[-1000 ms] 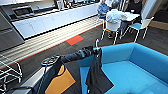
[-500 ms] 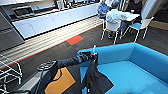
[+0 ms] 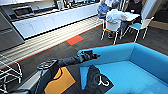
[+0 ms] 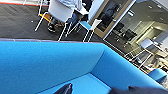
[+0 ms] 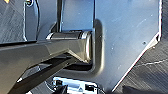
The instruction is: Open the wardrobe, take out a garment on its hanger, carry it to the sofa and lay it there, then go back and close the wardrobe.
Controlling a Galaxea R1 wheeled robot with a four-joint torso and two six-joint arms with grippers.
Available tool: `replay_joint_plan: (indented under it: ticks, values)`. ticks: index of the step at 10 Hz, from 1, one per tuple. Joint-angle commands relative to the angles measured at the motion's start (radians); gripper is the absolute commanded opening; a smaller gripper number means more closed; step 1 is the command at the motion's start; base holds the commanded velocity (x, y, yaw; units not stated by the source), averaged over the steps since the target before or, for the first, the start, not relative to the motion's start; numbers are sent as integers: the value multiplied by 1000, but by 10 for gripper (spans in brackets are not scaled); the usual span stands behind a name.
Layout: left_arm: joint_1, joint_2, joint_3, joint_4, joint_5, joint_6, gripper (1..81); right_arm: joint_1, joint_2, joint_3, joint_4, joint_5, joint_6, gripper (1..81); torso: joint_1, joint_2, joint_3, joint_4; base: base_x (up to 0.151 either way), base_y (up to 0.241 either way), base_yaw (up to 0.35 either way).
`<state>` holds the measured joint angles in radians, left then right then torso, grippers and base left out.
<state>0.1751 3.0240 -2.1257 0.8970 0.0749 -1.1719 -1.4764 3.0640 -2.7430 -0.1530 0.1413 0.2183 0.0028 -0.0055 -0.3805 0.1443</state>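
Observation:
The turquoise sofa [image 3: 130, 72] takes up the right of the head view, and its back and seat [image 4: 50, 62] show close up in the left wrist view. The black garment [image 3: 93, 77] lies crumpled on the seat's near left edge. The white hanger [image 3: 101, 81] pokes out of its folds. My left arm reaches in from the left over the sofa's corner. My left gripper [image 3: 94, 55] hangs open above the garment, apart from it. Its dark fingertips [image 4: 66, 88] stand wide apart with only blue seat between them.
People sit at a white table [image 3: 125, 16] with white chairs [image 3: 112, 27] behind the sofa. A long white counter [image 3: 50, 22] runs along the back left. A wire rack [image 3: 7, 72] stands at the left edge. Dark carpet with an orange patch [image 3: 75, 39] lies between.
My left gripper has opened and the garment, which hung from it, has dropped onto the sofa seat. The arm stays over the sofa's corner.

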Motion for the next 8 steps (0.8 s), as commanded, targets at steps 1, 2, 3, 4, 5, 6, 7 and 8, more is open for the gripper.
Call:
replay_joint_plan:
  ticks: [1, 2, 3, 4, 5, 6, 7, 8]
  values:
    - [-174, 4, 26, 16, 11, 8, 811, 4, 20, 10, 1, -63, -2, 811, 0, 0, 0, 0, 0, 0, 0]
    - [-165, 0, 30, 16, 11, 8, 811, 3, 20, 10, 1, -63, -2, 811, 0, 0, 0, 0, 0, 0, 0]
    - [-153, -16, 56, 22, 11, 8, 811, 3, 18, 8, 1, -63, -2, 811, 0, 0, 0, 0, 0, 0, 0]
    - [-131, -49, 114, 30, 19, 8, 811, 4, 18, 8, 1, -63, -2, 811, 0, 0, 36, 0, 0, 0, 0]
    - [-93, -95, 189, 49, 46, 8, 811, 4, 18, 10, 1, -63, -2, 811, 0, 0, 63, 0, 0, 0, 0]
    - [-58, -124, 240, 72, 57, 8, 811, 4, 20, 10, 0, -63, -2, 811, 0, 0, 75, 0, 0, 0, 0]
    - [-23, -164, 298, 89, 62, 6, 811, 4, 20, 10, 0, -63, -2, 811, 1, 0, 91, 0, 0, 0, 0]
    - [8, -190, 331, 98, 63, 6, 811, 4, 20, 10, 1, -63, -2, 811, 0, 0, 103, 0, 0, 0, 0]
